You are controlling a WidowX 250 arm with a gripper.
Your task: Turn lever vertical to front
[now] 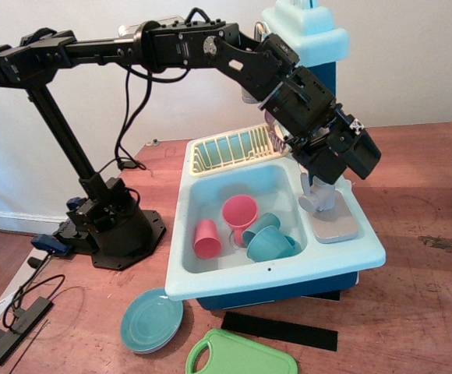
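The lever (316,199) is a short grey stick with a round grey end, on the right ledge of the light-blue toy sink (288,273), just behind the flat grey plate (336,226). It leans down and toward the front-left. My black gripper (322,173) reaches down from the upper left and sits right over the lever's upper end. Its body hides its fingertips, so I cannot see whether they close on the lever.
The basin holds two pink cups (239,212) and two teal cups (270,245). A yellow dish rack (230,149) sits behind the basin. A teal plate (152,319), a green cutting board (241,357) and a black strip (280,329) lie in front of the sink. The arm's base (113,226) stands at the left.
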